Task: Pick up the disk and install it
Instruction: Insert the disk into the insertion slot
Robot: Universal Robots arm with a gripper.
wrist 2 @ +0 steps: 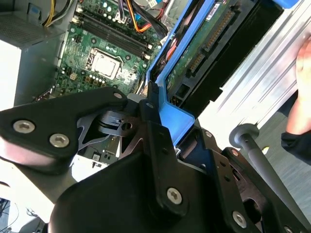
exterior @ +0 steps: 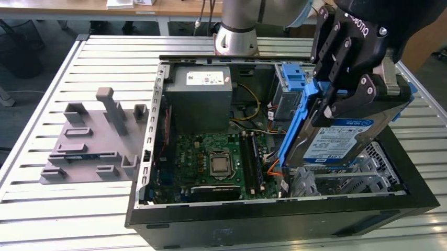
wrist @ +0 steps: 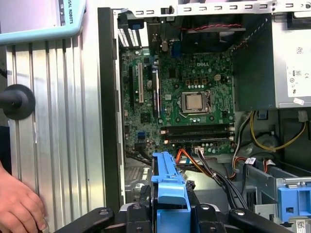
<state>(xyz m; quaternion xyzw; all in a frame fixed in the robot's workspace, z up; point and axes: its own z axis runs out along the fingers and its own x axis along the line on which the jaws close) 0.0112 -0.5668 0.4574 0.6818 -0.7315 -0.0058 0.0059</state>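
Observation:
The disk [exterior: 340, 140] is a silver drive with a white-and-blue label in a blue carrier frame. It hangs tilted, nearly on edge, above the metal drive cage [exterior: 349, 177] on the exterior view's right of the open computer case [exterior: 279, 222]. My gripper [exterior: 363, 99] is shut on its upper end from above. In the second wrist view the disk's [wrist 2: 204, 48] green circuit-board underside and blue frame run out from between the black fingers [wrist 2: 151, 114]. The first wrist view has the blue carrier's edge [wrist: 167, 179] clamped between the finger links.
Inside the case lie a grey power-supply box [exterior: 202, 97], a green motherboard [exterior: 216, 162] and orange and black cables [wrist: 209, 167]. A grey printed fixture [exterior: 94, 141] stands on the slatted table [exterior: 42, 209] on the exterior view's left. A person's hand [wrist: 19, 208] rests on the table beside the case.

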